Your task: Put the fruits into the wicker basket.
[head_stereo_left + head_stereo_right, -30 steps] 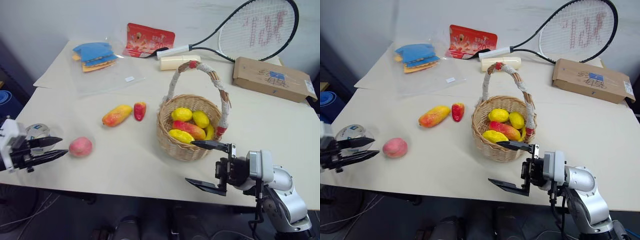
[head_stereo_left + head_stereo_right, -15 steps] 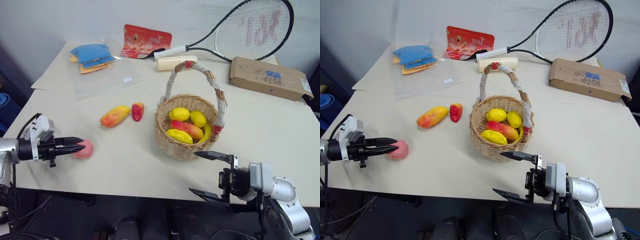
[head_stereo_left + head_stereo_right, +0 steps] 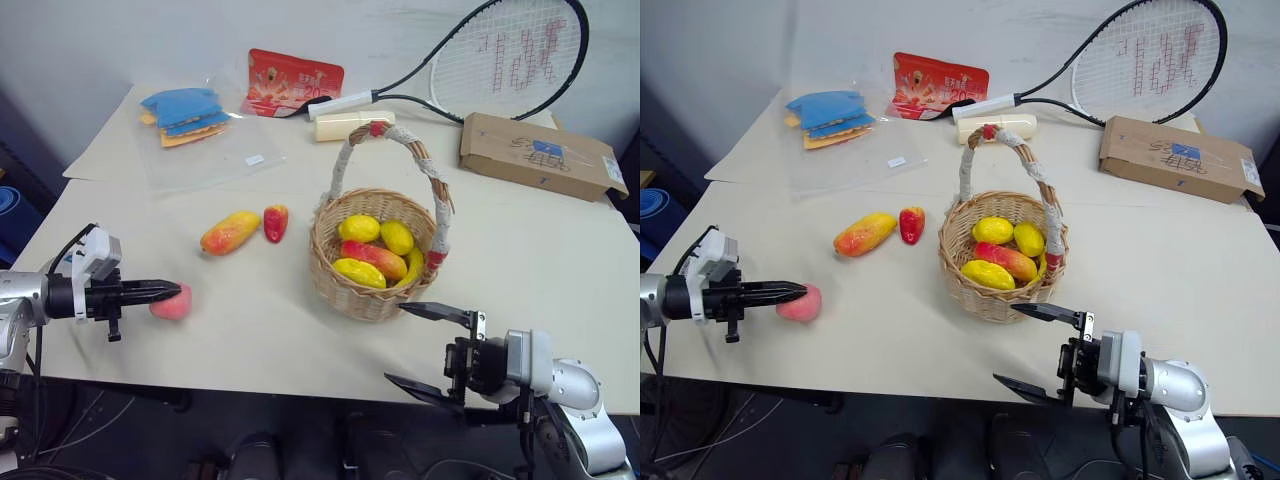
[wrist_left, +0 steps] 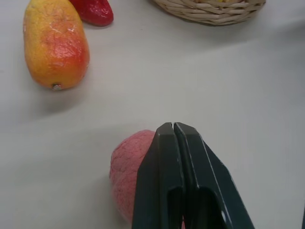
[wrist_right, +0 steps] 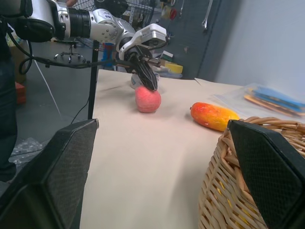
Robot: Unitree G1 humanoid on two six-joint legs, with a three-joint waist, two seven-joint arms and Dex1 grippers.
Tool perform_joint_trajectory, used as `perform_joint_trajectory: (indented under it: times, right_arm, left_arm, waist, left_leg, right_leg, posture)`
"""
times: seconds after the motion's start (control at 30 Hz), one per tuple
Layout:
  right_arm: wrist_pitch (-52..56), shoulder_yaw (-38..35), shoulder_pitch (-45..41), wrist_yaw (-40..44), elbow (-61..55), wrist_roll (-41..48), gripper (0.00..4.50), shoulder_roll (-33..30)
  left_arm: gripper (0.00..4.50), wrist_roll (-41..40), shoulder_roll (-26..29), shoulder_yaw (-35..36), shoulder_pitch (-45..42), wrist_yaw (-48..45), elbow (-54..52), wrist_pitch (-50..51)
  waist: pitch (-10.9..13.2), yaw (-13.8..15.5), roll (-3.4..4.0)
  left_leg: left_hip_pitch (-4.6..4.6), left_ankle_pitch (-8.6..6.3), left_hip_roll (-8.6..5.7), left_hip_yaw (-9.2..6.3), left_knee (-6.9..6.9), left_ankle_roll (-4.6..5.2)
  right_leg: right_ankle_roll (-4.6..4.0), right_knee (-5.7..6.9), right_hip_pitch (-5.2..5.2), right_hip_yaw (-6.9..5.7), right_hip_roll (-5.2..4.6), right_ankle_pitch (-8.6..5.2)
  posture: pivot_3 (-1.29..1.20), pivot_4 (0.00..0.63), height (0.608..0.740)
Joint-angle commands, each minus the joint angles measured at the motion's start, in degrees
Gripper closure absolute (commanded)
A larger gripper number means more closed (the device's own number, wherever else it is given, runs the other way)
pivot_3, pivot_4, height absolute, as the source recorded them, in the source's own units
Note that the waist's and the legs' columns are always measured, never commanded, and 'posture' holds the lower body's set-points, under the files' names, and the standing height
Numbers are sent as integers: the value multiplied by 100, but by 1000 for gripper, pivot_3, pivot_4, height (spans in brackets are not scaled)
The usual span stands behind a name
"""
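Fruits are split between the desk (image 3: 540,240) and the wicker basket (image 3: 377,268): we count several yellow and red-blushed pieces already lying inside the basket, which stands upright near the middle of the desk with its cord-wrapped handle arching over them. Three fruits lie outside it, to the basket's left. The mango (image 3: 232,231) and the small red pointed fruit (image 3: 277,222) sit just beside each other, close to the basket's left wall. The pink peach (image 3: 172,302) rests well apart from them, near the desk's front left edge. We see the left gripper (image 3: 172,290) reaching in from the left, its two black fingers slanting steeply down and pressed flat together with no gap, their tips at the top of the peach; the fingers are clenched on nothing, and the peach sits on the desk beneath and beside them. We see the right gripper (image 3: 434,346) hanging off the desk's front edge just below the basket, fingers spread wide and empty, pointing to the left. Behind the basket lie a cream cylinder (image 3: 345,124), a tennis racket (image 3: 500,55), a cardboard box (image 3: 535,156), a red packet (image 3: 295,80) and a clear bag of blue and orange pieces (image 3: 195,120).
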Motion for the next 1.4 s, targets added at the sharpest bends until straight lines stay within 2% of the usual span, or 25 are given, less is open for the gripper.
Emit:
perform_joint_trajectory:
  times: [0.03, 0.3, 0.4, 0.43, 0.63, 0.8, 0.9, 1.03, 1.1, 1.2, 1.4]
  right_arm:
    - [-173, -72, 23, 58, 35, 18, 0, 32]
    - [-84, -57, -13, 16, -12, 47, 0, -25]
    - [-84, -70, 9, 37, 0, 56, 0, -38]
    - [-93, -71, 26, 47, 6, 54, 0, -37]
    - [-235, -89, 154, 153, 112, 26, 0, -6]
    - [-402, -99, 272, 219, 207, -5, 0, 28]
    - [-459, -104, 338, 205, 219, -24, 0, 37]
    - [-486, -96, 401, 175, 207, -43, 0, 22]
    - [-479, -94, 438, 158, 177, -49, 0, 20]
    - [-467, -94, 489, 124, 120, -56, 0, 6]
    - [-479, -540, 514, -502, -79, -78, 0, 78]
  left_arm:
    - [3551, -36, -109, 191, -49, 156, -21, -195]
    - [986, 13, -153, 300, -73, 208, 482, -504]
    - [118, 130, -209, 313, -99, 322, 745, -910]
    - [26, 174, -228, 304, -115, 349, 875, -1072]
    - [26, 524, -236, 56, -142, 263, 1542, -1579]
    - [26, 693, -449, -65, -380, 393, 1944, -1828]
    - [645, 674, -519, -58, -464, 383, 1978, -1819]
    - [1784, 620, -550, 2, -501, 411, 1979, -1839]
    - [2064, 605, -536, 20, -469, 390, 1919, -1836]
    - [2104, 553, -510, 40, -338, 314, 1601, -1871]
    - [2105, -175, -770, -315, -581, 309, -937, -622]
  waist:
    - [0, 7, 0]
    - [0, 2, -1]
    - [0, 8, -1]
    - [0, 10, -1]
    - [0, 10, -2]
    - [-1, 18, -4]
    - [-4, 19, -11]
    - [-4, 8, -11]
    - [-4, 4, -11]
    - [-4, 9, -11]
    - [-3, 77, -15]
  left_leg:
    - [-1, 0, 0, -1, 0, 0]
    - [-1, 0, 1, 0, 1, 0]
    - [-2, 0, 1, -1, 2, 0]
    - [-2, 0, 1, -1, 2, 0]
    - [-2, 0, 0, 0, 2, 0]
    - [-2, 0, 0, 1, 3, 0]
    - [-5, 0, 1, 0, 7, 0]
    - [-4, 0, 1, 0, 4, 0]
    - [-3, 0, 1, 0, 4, 0]
    - [-3, 0, 2, 0, 4, 0]
    - [-10, 0, 0, -9, 13, -1]
  right_leg:
    - [0, 0, 0, 0, 0, 0]
    - [0, 1, -1, 0, 1, 0]
    - [0, 0, -2, -1, 0, 0]
    - [0, 0, -1, -1, 0, 0]
    - [1, -1, -2, -2, 0, 0]
    - [1, 0, -1, -3, 0, 0]
    - [3, 0, -1, -4, 0, 2]
    - [3, 0, -1, -3, -1, 2]
    - [3, 1, -1, -2, 0, 2]
    - [3, 1, -1, -3, 0, 2]
    - [7, 0, 3, -5, -8, 4]
  posture:
    - [0, 150, 740]
    - [0, 150, 740]
    - [0, 150, 740]
    - [0, 150, 740]
    - [0, 150, 740]
    - [0, 150, 740]
    - [0, 150, 740]
    - [0, 150, 740]
    - [0, 150, 740]
    - [0, 150, 740]
    - [0, 150, 740]
